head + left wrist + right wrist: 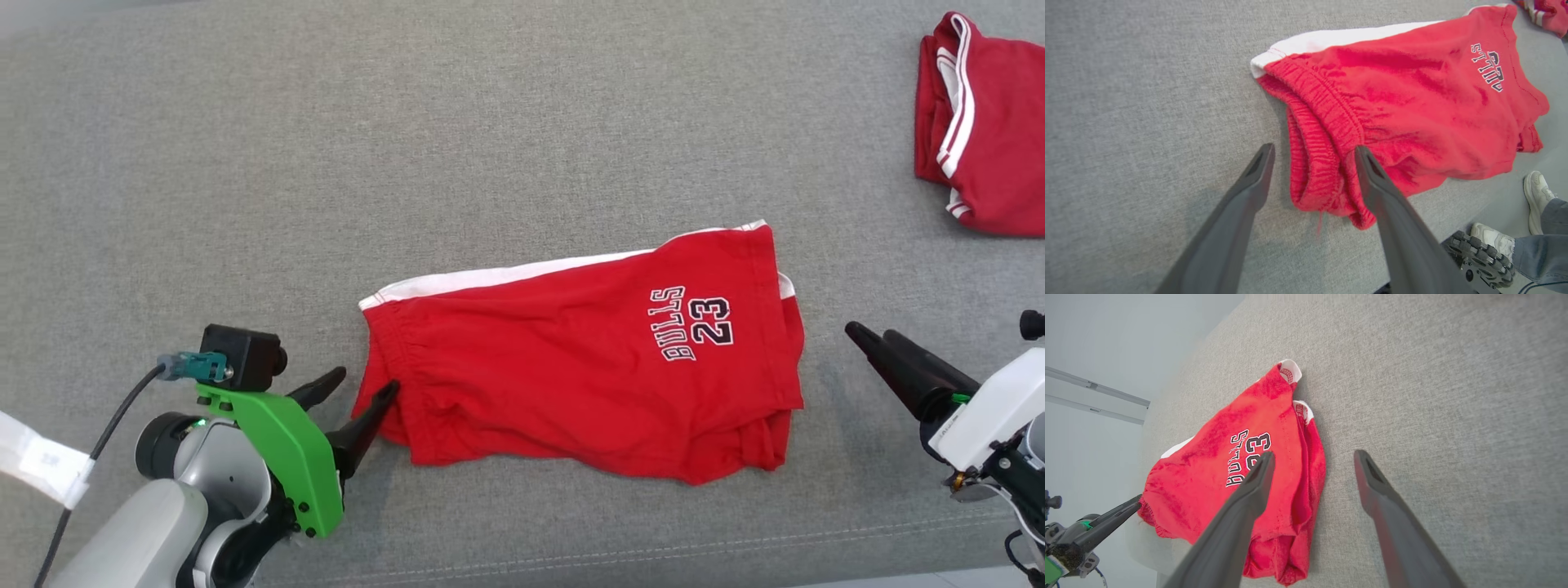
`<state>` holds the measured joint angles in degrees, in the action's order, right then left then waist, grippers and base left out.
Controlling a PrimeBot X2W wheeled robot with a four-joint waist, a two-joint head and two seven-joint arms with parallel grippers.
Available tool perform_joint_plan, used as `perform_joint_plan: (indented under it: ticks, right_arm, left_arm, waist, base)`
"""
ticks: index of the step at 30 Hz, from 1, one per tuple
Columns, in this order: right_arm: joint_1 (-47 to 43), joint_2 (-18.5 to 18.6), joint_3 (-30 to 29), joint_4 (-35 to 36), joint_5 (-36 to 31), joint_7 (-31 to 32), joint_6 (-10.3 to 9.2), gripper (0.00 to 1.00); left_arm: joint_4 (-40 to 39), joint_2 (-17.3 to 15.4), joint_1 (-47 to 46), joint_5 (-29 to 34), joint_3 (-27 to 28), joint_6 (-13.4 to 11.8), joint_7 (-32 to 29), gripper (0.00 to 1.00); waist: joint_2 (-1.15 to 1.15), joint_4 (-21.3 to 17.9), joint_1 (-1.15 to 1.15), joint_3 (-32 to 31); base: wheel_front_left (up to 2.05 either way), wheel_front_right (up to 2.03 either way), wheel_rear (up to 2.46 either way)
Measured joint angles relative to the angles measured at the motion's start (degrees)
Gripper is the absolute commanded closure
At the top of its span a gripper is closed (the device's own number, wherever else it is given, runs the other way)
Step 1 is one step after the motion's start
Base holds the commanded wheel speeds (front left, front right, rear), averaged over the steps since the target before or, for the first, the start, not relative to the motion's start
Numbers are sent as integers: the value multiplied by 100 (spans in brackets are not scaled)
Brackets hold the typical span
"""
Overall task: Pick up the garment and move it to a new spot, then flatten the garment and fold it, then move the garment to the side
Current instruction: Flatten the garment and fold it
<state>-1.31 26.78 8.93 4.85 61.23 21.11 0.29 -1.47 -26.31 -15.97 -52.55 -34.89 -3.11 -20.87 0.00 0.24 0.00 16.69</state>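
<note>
The garment (571, 367) is a pair of red shorts with white side stripes and a "BULLS 23" print. It lies folded in half, flat on the grey cloth surface (408, 163). My left gripper (365, 382) stands open at its waistband end. One finger lies on the elastic waistband (1314, 122) and the other is over bare surface. My right gripper (872, 333) is open a little to the right of the leg hems and holds nothing. In the right wrist view that gripper (1313, 454) hangs above the hem edge of the garment (1216, 469).
A second red garment with white trim (988, 122) lies at the far right corner. The surface's front edge (735, 563) runs close below the shorts. A person's white shoes (1537, 192) and the robot's wheel (1478, 257) are on the floor beside it.
</note>
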Motion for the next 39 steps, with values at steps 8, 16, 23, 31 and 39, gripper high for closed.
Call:
perform_joint_plan:
  ticks: [8, 16, 23, 31, 39]
  right_arm:
    - [103, 126, 109, -77, -105, 286, -353, 0]
    - [208, 221, 160, -560, -230, 523, -519, 0]
    - [465, -23, 214, -716, -83, 636, -555, 7]
    - [579, -193, 311, -822, 248, 878, -527, 100]
    - [508, 410, -709, -979, 493, 860, -641, 100]
  left_arm:
    - [-486, 210, 160, 456, 144, -226, 737, 0]
    - [-691, 254, 227, 1080, 177, -301, 1269, 0]
    - [-684, 396, 492, 1117, 382, -354, 1593, 0]
    - [-643, 431, 914, 1102, 778, -382, 1804, 0]
    - [-694, 443, 1018, 1072, 1070, -396, 1900, 0]
  waist:
    - [0, 291, 0, -24]
    - [0, 710, 0, 45]
    - [0, 1097, 0, 71]
    - [0, 1312, 0, -12]
    - [0, 1193, 0, -104]
  base:
    - [0, 0, 0]
    - [0, 0, 0]
    - [0, 0, 0]
    - [0, 0, 0]
    - [0, 0, 0]
